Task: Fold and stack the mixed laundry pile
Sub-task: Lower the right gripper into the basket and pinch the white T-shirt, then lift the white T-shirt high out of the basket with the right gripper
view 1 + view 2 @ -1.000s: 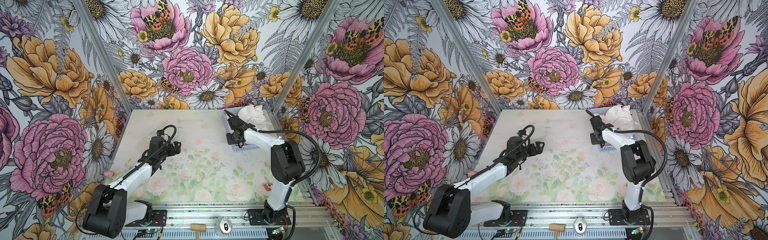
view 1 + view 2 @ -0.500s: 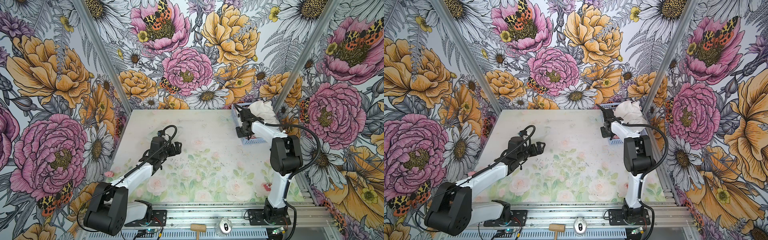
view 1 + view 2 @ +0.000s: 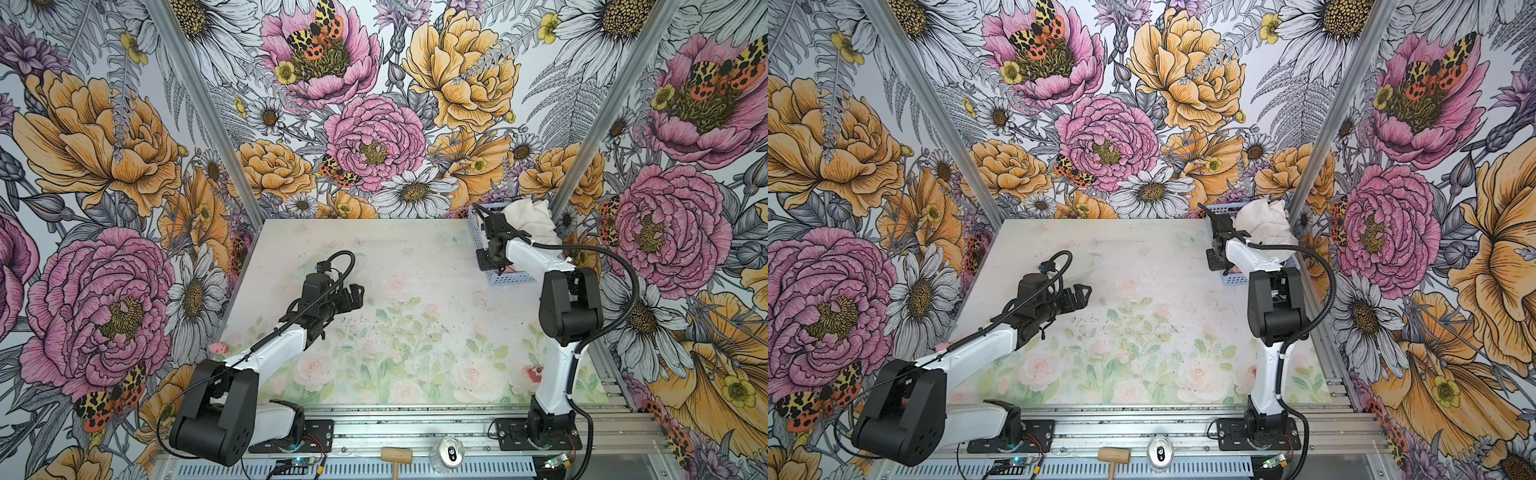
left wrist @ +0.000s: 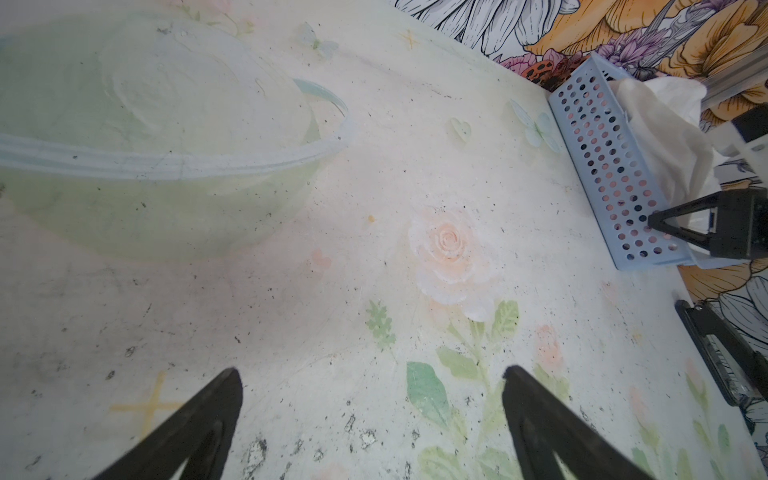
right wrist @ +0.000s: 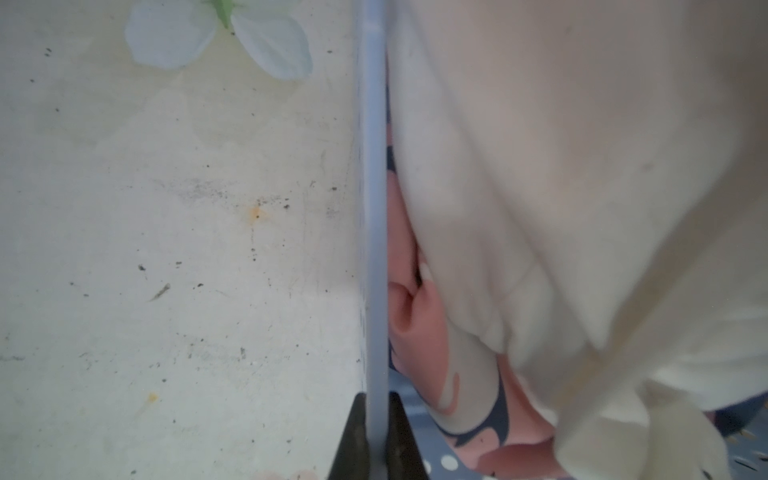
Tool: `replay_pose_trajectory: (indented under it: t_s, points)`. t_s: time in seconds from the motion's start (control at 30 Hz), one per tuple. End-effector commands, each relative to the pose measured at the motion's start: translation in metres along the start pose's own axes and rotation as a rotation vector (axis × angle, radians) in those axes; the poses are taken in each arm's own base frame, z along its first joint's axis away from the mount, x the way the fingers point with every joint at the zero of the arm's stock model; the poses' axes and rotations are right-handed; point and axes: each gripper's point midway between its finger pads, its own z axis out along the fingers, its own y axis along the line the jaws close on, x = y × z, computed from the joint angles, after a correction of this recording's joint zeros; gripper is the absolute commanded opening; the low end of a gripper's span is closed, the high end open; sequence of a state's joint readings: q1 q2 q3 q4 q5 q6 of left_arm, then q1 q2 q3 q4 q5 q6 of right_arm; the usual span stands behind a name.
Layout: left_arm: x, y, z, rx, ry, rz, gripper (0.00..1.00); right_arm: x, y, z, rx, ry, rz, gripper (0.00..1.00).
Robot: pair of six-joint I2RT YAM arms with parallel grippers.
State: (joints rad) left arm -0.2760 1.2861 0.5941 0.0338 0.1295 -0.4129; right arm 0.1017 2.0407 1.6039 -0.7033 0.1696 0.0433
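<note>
In the upper right of both top views, the white T-shirt (image 3: 528, 219) lies over the pink garment (image 5: 409, 320) inside the basket (image 3: 475, 226), whose wall the right gripper (image 5: 376, 401) pinches, while the left gripper (image 4: 370, 374) gapes wide.

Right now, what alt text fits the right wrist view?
The right gripper is shut on the wall of the light blue basket. Inside, the white T-shirt lies over the pink garment; the table shows beyond the wall.
</note>
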Motion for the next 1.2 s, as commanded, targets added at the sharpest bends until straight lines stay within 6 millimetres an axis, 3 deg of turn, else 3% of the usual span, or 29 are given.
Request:
replay_pose_trajectory:
  t_s: [0.0, 0.07, 0.13, 0.23, 0.3, 0.4, 0.53, 0.73, 0.87, 0.97, 1.03, 1.13, 1.17]
  points:
    - [-0.004, -0.009, 0.000, 0.034, -0.010, 0.009, 0.99, 0.009, -0.015, 0.018, 0.038, 0.053, 0.038, 0.00]
    - [-0.004, -0.009, 0.000, 0.034, -0.008, 0.008, 0.99, 0.005, -0.015, 0.016, 0.034, 0.048, 0.046, 0.00]
    - [-0.004, -0.010, 0.000, 0.035, -0.007, 0.006, 0.99, -0.002, -0.014, 0.005, 0.017, 0.034, 0.066, 0.15]
    - [-0.006, -0.010, -0.002, 0.032, -0.011, 0.005, 0.99, -0.021, -0.016, -0.028, -0.008, -0.039, 0.108, 0.40]
    - [-0.007, -0.011, -0.004, 0.030, -0.015, 0.006, 0.99, -0.037, -0.025, -0.059, -0.006, -0.114, 0.146, 0.48]
    - [-0.007, -0.011, -0.006, 0.026, -0.024, 0.003, 0.99, -0.053, -0.042, -0.080, -0.004, -0.178, 0.209, 0.60]
    - [-0.005, -0.011, -0.005, 0.029, -0.024, -0.004, 0.99, -0.068, -0.062, -0.074, 0.023, -0.194, 0.248, 0.68]
    - [-0.003, -0.013, -0.003, 0.038, -0.008, 0.003, 0.99, -0.080, -0.078, -0.031, 0.066, -0.154, 0.276, 0.70]
    - [-0.002, -0.014, -0.003, 0.045, -0.002, 0.005, 0.99, -0.078, -0.079, 0.000, 0.024, -0.114, 0.322, 0.60]
    - [-0.001, -0.013, -0.004, 0.043, -0.003, 0.004, 0.99, -0.078, -0.076, 0.009, -0.009, -0.107, 0.337, 0.28]
    - [-0.002, -0.013, -0.005, 0.042, -0.009, 0.004, 0.99, -0.084, -0.078, 0.002, -0.010, -0.127, 0.339, 0.02]
    - [-0.003, -0.014, -0.008, 0.040, -0.015, 0.007, 0.99, -0.096, -0.085, -0.025, 0.004, -0.183, 0.345, 0.00]
    - [-0.005, -0.014, -0.009, 0.042, -0.019, 0.007, 0.99, -0.102, -0.088, -0.041, 0.006, -0.216, 0.348, 0.00]
